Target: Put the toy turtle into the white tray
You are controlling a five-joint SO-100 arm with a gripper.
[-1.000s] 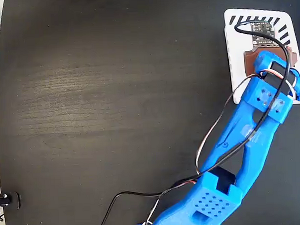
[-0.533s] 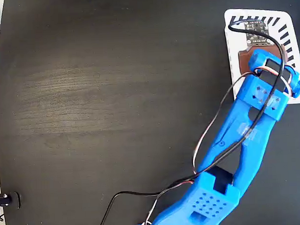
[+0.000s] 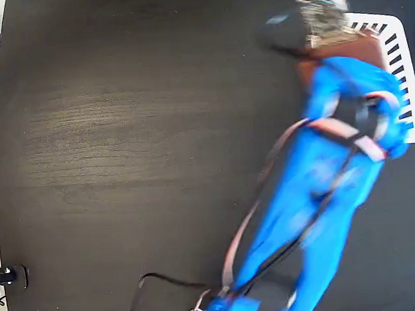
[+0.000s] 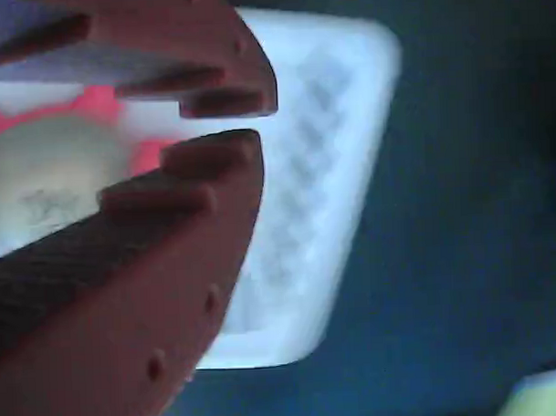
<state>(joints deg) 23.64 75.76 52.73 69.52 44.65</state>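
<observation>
The toy turtle (image 4: pixel 44 175) lies in the white tray (image 4: pixel 322 161), and the hand (image 4: pixel 229 123) is empty, its jaws nearly closed. Lift clear without nudging the tray.

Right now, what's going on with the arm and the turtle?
The blue arm is blurred mid-swing over the white tray at the table's right edge. In the wrist view the toy turtle lies on the tray, showing its pale shell and red feet behind the gripper. The fingertips nearly meet and hold nothing, so the turtle looks released inside the tray.
</observation>
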